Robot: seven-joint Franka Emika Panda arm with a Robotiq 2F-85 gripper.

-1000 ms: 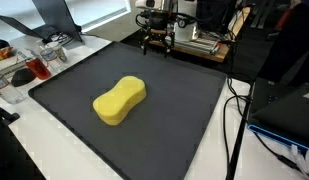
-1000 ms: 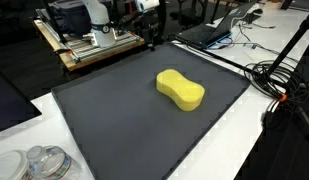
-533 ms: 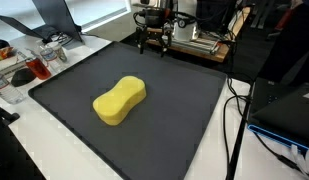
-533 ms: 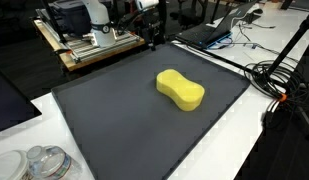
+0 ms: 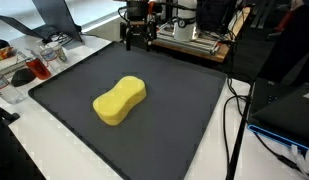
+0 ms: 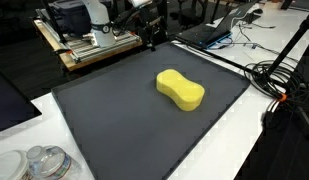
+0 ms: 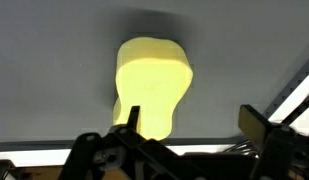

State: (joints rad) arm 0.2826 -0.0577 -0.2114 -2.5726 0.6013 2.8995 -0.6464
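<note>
A yellow peanut-shaped sponge [image 5: 120, 100] lies flat near the middle of a dark grey mat [image 5: 184, 110]; it shows in both exterior views [image 6: 180, 88] and in the wrist view [image 7: 151, 80]. My gripper [image 5: 138, 40] hangs open and empty above the mat's far edge, well away from the sponge. It also shows at the far edge in an exterior view [image 6: 151, 38]. In the wrist view the two fingers [image 7: 194, 122] stand wide apart with nothing between them.
A wooden board with metal equipment [image 5: 194, 40] stands just behind the mat. Glass jars and a red object [image 5: 34, 65] sit beside the mat. Cables [image 6: 279, 85] and a laptop [image 6: 209, 30] lie along another side. Plastic containers [image 6: 39, 160] sit at a near corner.
My gripper has moved sideways along the mat's far edge, leftward in an exterior view. The sponge has not moved.
</note>
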